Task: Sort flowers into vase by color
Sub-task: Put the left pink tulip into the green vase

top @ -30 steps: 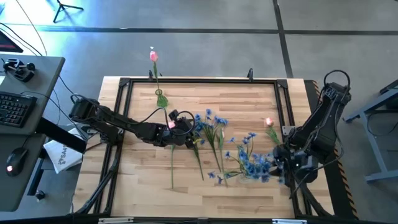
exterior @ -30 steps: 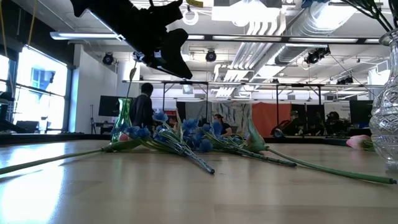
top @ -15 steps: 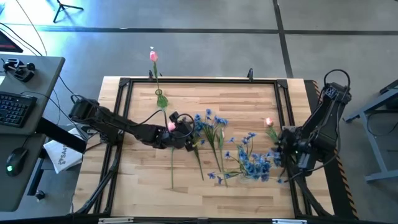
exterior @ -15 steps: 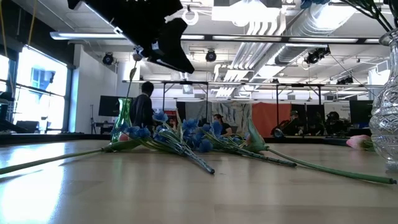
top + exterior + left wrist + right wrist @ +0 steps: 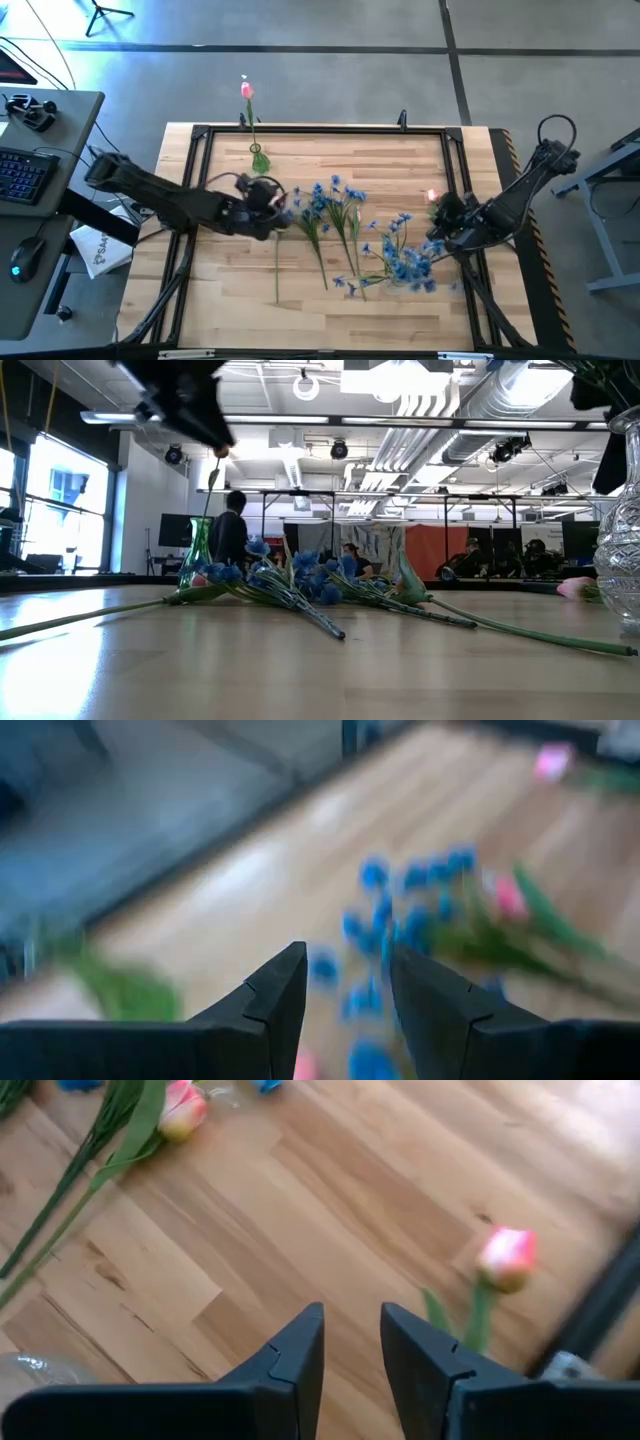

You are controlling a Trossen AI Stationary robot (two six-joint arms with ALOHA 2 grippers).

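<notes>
Several blue sprays (image 5: 335,205) lie in a loose fan on the wooden table, stems toward the near edge. One pink tulip's stem (image 5: 277,262) lies beside them. Another pink tulip (image 5: 432,197) (image 5: 507,1258) lies near the right side. A green vase (image 5: 258,158) (image 5: 197,565) at the far left holds a pink tulip (image 5: 246,90). A clear glass vase (image 5: 410,268) (image 5: 622,565) holds blue sprays. My left gripper (image 5: 283,204) (image 5: 348,982) hovers open, left of the lying blue sprays. My right gripper (image 5: 434,224) (image 5: 352,1335) is open above the table beside the right tulip.
A black frame (image 5: 320,130) runs round the tabletop. A desk with a keyboard (image 5: 25,172) stands left of the table. Bare wood lies along the far half of the table (image 5: 350,155). People stand in the room behind (image 5: 232,530).
My left gripper has drawn back toward the table's left edge and risen, away from the lying flowers. My right gripper has swung from beside the glass vase toward the far edge, ending near the right pink tulip. The flowers have stayed where they were.
</notes>
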